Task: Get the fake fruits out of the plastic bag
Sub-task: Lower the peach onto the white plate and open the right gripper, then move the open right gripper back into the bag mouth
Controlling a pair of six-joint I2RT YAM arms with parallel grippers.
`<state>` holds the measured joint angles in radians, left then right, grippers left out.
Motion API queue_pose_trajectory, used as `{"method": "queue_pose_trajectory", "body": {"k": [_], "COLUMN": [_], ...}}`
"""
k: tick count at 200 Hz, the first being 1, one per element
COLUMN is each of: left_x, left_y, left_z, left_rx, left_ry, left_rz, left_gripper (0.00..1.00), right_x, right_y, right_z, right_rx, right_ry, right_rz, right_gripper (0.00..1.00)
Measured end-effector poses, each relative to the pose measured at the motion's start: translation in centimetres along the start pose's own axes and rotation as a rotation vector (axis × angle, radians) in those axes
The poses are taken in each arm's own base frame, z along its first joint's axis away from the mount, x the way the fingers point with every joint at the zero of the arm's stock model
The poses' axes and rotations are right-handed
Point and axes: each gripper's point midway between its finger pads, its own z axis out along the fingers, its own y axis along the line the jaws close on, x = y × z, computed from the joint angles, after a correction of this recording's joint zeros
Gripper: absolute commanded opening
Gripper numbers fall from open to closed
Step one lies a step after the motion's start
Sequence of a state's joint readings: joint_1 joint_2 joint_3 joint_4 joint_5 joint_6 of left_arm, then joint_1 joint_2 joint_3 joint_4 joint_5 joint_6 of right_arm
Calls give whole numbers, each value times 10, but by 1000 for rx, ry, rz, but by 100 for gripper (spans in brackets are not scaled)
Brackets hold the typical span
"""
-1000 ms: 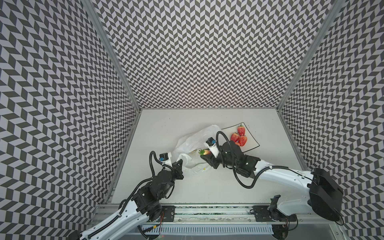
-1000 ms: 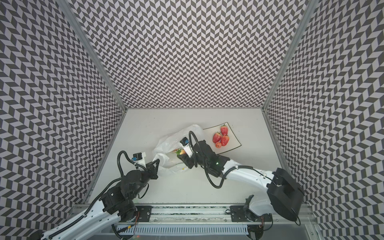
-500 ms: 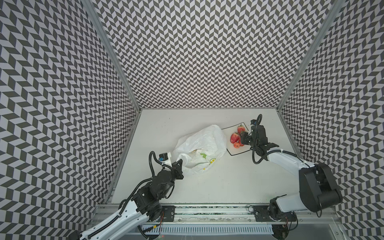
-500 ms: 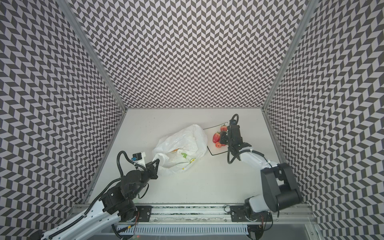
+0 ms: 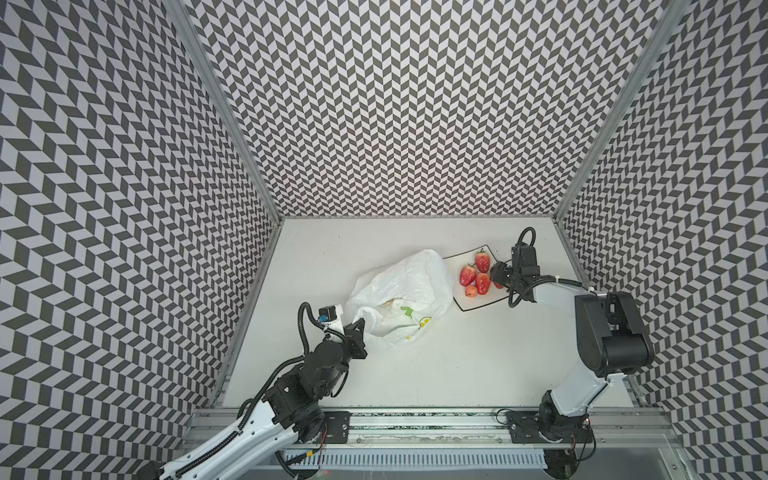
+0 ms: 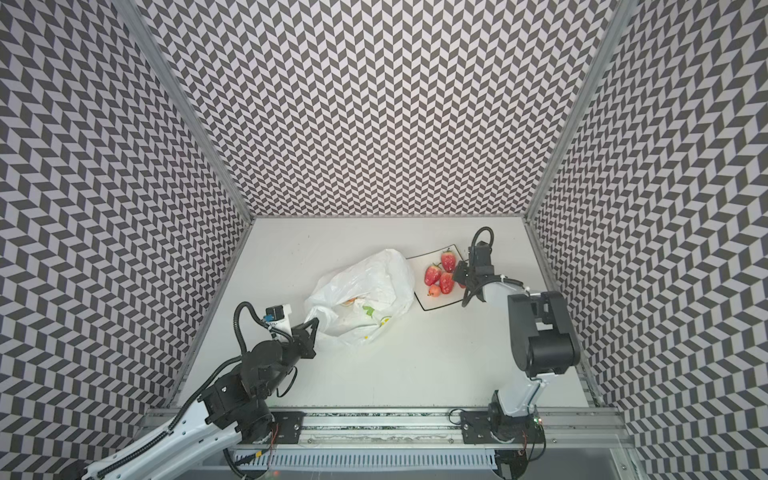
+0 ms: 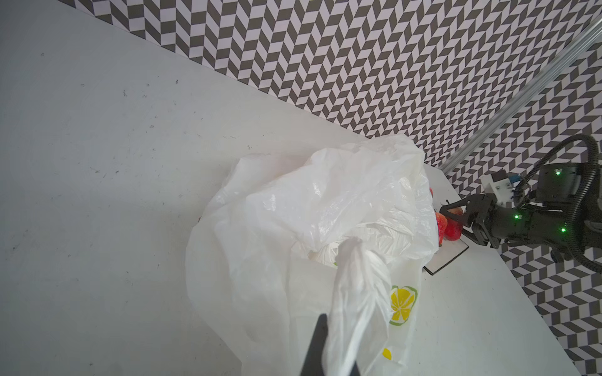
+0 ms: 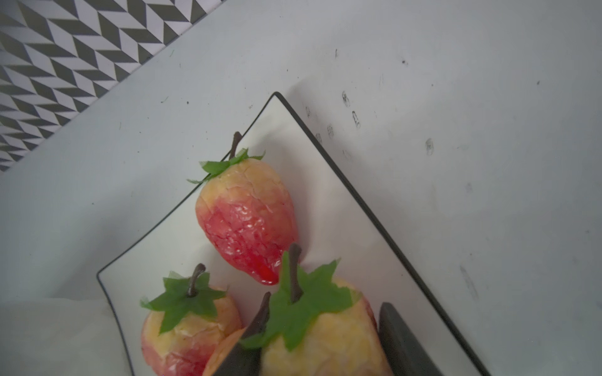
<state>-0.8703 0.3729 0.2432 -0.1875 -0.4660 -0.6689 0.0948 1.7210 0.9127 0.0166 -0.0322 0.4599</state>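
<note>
Five fake fruits (image 5: 468,275) are out on the square plate (image 5: 482,301), far right on the worktop (image 5: 457,365). Three strawberries lie free beside one small round red-orange piece (image 5: 471,291). A fourth strawberry (image 8: 325,328) sits between the fingers of the right hand (image 5: 495,279); the jaws stand either side of it, and whether they press it cannot be told.

One more orange shape (image 5: 387,302) shows inside the plastic bag (image 5: 409,282), mid-worktop, just left of the plate.

Fruits: judged light, hard-skinned and glossy, apt to slip or roll; take across the broad body, not by stem or leaf.

Bag: thin, limp, crinkly film. The left hand (image 5: 360,325) is clamped on its handle loop (image 7: 358,293).
</note>
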Motion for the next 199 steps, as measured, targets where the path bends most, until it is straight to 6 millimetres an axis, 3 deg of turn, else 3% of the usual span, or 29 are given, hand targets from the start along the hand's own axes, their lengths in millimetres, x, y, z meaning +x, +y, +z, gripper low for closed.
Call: {"method": "queue_pose_trajectory", "body": {"k": [33,60,81,108,123,141,166,186,199], "left_x": [-1,-5,-6,-6,-9,-12,-14,-15,-15], "left_y": [-1,-4,-4,-4,-5,-5,-6,-6,-5], "left_z": [0,0,0,0,-2,-4,-5,-5,-5], "left_rx": [3,15,17,18,22,26,31,31,28], "left_ry": [-4,-18,-22,-24,-35,-49,-57,-58,-57], "left_rz": [1,-8,-11,-16,-26,-35,-47,-54,-56], "left_gripper": [0,0,0,0,0,0,0,0,0], "right_x": [-4,-10,-23,-34,-31,-10,43,93,123], "right_y": [1,4,15,39,67,124,203,244,262], "right_z": [-2,-19,-45,-85,-109,-140,-181,-200,-201], "right_rx": [-16,-34,-76,-165,-236,-382,-625,-769,-834], "right_ry": [-11,-33,-79,-145,-179,-203,-214,-201,-183], "right_rz": [19,13,-10,-55,-130,-282,-529,-713,-807], "right_gripper": [69,72,71,61,55,49,44,42,40]}}
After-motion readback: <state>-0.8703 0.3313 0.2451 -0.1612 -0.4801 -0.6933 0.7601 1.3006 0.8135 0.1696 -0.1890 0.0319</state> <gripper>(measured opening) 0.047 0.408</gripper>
